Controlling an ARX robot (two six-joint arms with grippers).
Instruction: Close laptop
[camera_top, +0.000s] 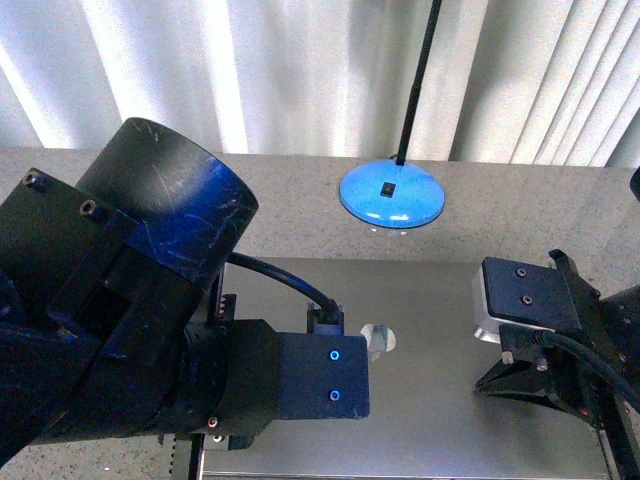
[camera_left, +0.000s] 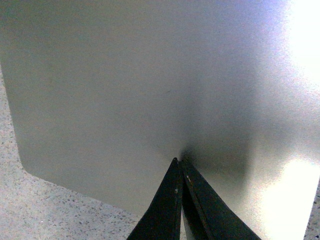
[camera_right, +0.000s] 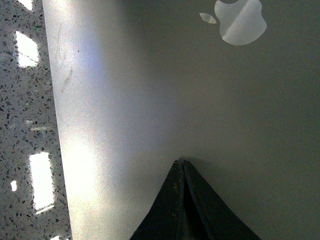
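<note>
From the robot's body we look forward and steeply down onto the laptop (camera_top: 430, 420). The left arm (camera_top: 130, 320) looms close to the lens, and a blue lamp base (camera_top: 392, 193) sits beyond the laptop's far edge. Our left wrist camera sits very near the lid, looking along the left gripper (camera_left: 179, 161) at a rounded corner of the laptop. Our right wrist camera is just as near, looking along the right gripper (camera_right: 179, 162) beside one lid edge. The apple logo (camera_right: 240, 21) appears in the front and right wrist views, and the lid appears in all three.
</note>
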